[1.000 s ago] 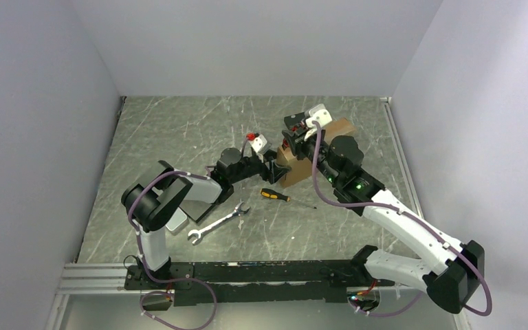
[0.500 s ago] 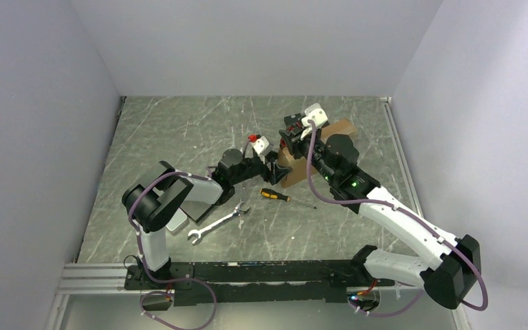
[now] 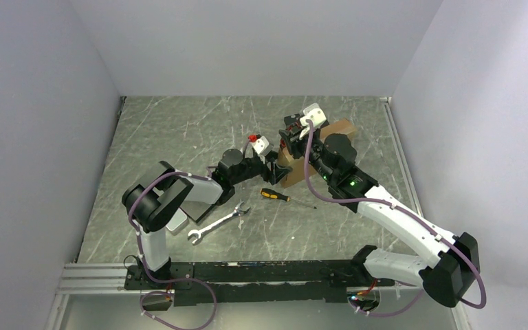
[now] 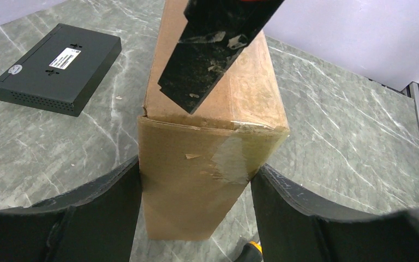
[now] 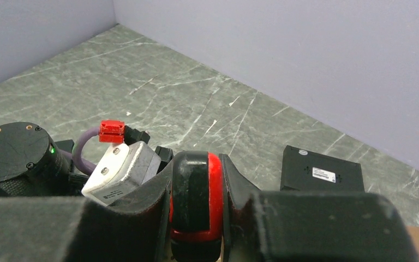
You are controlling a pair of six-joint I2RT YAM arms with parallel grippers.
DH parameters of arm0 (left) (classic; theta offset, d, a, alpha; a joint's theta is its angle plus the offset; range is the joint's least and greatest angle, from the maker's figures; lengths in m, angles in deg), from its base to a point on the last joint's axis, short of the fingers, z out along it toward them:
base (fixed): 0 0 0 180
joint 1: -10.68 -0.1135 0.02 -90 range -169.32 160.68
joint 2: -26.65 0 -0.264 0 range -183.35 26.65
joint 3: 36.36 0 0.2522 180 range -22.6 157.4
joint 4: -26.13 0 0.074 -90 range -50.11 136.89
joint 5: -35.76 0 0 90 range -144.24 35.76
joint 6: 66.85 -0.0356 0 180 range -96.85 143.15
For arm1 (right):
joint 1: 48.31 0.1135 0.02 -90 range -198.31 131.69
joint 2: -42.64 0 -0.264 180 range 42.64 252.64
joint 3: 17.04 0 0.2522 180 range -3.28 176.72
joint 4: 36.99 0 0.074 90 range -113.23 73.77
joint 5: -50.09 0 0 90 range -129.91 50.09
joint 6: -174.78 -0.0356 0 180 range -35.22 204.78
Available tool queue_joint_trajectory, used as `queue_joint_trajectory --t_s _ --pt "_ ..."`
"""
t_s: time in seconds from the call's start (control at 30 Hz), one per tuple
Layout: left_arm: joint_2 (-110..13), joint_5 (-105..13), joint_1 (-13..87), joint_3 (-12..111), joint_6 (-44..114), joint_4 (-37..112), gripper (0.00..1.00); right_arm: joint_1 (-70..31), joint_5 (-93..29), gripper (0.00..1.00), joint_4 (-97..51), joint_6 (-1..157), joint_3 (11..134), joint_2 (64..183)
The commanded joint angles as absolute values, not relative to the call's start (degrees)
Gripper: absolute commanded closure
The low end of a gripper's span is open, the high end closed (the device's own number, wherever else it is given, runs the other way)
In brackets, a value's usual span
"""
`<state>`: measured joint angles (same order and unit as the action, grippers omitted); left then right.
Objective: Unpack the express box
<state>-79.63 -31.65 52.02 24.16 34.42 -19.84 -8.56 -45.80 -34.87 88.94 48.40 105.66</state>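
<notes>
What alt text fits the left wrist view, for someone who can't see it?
The express box stands on edge, clamped between the left gripper's fingers, with a black blade angled down onto its taped top. A small black labelled box lies on the table beyond.

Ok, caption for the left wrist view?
Left gripper clamps the upright express box, with a black tool over its taped top.

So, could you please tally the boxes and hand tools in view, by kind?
boxes: 2 (express box, black box)
wrench: 1
screwdriver: 1
red-and-black tool: 1
total: 5
</notes>
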Motion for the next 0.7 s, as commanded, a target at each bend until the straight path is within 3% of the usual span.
queue_joint_trajectory --t_s 0.0,0.37,0.67 --pt "-78.56 -32.27 52.42 25.21 34.06 -20.94 0.5 -8.36 -46.34 1.0 -37.61 89.31 48.2 105.35" --pt "-78.38 -32.35 52.4 25.21 33.92 -20.61 0.51 -8.38 -47.3 1.0 -35.88 89.35 47.49 105.14" --pt "-78.03 -34.36 52.35 24.95 33.32 -19.9 0.54 -7.55 -49.6 1.0 -26.31 87.56 48.79 102.23"
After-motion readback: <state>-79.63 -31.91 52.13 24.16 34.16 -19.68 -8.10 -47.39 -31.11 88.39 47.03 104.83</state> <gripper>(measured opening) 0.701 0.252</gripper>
